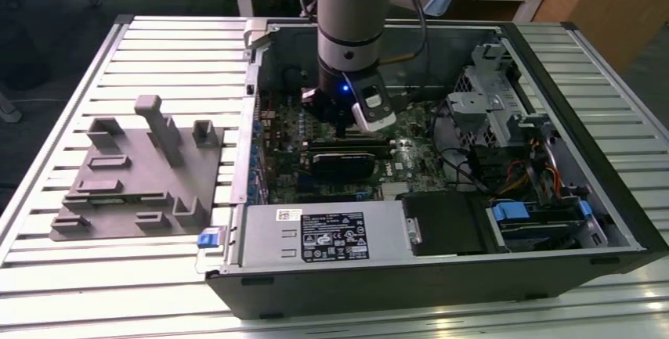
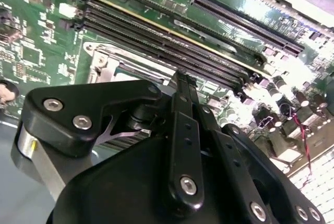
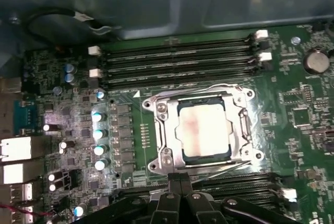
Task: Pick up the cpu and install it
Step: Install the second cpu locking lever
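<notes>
CPU seated in the socket, gripper poised just above it

The cpu (image 3: pixel 204 131) lies flat inside the metal socket frame (image 3: pixel 159 130) on the motherboard (image 3: pixel 297 114), its pale silver top showing square to the frame, so the placing looks done as far as these views tell. The gripper (image 3: pixel 180 182) sits at the frame's 6 o'clock edge in the first wrist view, fingers pressed together with nothing between them. To do this step well, I judge the chip must rest level with no corner riding up on the frame. Memory slots (image 3: pixel 177 59) run at 12 o'clock of the socket. In the exterior view the open computer case (image 1: pixel 585 73) holds the board, a power supply (image 1: pixel 324 233) and drive bays (image 1: pixel 544 221); the gray fixture tray (image 1: pixel 115 190) stands at its 9 o'clock.
</notes>
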`<state>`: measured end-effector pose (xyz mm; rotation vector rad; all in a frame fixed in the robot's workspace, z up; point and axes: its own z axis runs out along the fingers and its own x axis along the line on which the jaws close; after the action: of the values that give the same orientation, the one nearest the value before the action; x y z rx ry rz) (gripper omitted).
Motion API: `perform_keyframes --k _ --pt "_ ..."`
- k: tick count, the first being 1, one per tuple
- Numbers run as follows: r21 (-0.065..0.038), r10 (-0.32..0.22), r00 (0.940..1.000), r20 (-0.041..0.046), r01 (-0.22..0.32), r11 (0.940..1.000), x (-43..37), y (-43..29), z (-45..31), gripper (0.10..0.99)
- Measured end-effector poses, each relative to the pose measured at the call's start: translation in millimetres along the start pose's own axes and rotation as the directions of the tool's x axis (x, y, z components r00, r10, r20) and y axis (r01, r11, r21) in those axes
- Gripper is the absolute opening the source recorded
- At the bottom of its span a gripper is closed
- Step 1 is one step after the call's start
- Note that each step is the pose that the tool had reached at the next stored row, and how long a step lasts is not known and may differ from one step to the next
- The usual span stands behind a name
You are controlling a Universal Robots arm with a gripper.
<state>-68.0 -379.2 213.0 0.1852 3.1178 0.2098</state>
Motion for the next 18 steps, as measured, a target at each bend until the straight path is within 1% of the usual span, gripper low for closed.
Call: perform_keyframes --k 4,5,8,10,16,18 --pt "-0.005 -0.01 0.9999 -0.0019 0.01 0.9999 3.4 -4.5 1.3 0.106" --pt "-0.009 -0.012 0.9999 -0.0027 0.012 0.9999 4.3 -5.3 1.6 0.106" --pt "-0.027 -0.018 0.9998 -0.0054 0.018 0.9995 5.8 -7.1 2.5 0.106" --pt "-0.035 -0.021 0.9998 -0.0065 0.021 0.9992 5.8 -8.8 2.6 0.106" --pt "-0.055 -0.022 0.9997 -0.0087 0.022 0.9982 5.0 -16.1 2.0 0.106" --pt "-0.064 -0.023 0.9997 -0.0096 0.022 0.9977 4.7 -18.8 1.8 0.106"
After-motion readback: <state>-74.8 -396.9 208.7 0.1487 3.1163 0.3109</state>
